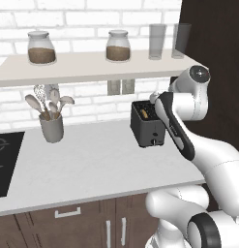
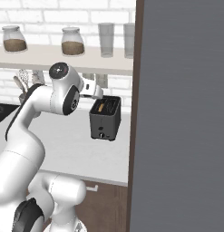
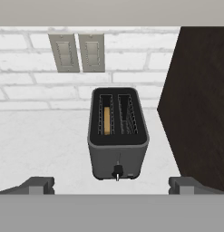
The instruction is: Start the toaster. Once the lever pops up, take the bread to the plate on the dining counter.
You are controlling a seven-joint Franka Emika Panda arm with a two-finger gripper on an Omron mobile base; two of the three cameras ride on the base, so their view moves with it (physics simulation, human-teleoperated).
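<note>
The dark grey toaster (image 1: 146,127) (image 2: 105,118) (image 3: 117,136) stands on the pale worktop by the brick wall, its narrow face with a small knob (image 3: 117,171) turned toward me. A tan slice of bread (image 3: 106,120) (image 2: 101,107) (image 1: 145,114) sits down in its left slot; the right slot holds nothing. My gripper (image 3: 113,186) (image 2: 96,92) hovers above and just in front of the toaster, open wide, with nothing between its fingertips (image 3: 41,185). The plate and the dining counter are out of view.
A tall dark cabinet side (image 3: 199,104) (image 2: 181,113) stands close on the toaster's right. Above hangs a shelf (image 1: 92,65) with two jars and two glasses. A utensil pot (image 1: 52,127) and a black cooktop (image 1: 5,162) lie to the left. Two wall outlets (image 3: 77,52) sit behind the toaster.
</note>
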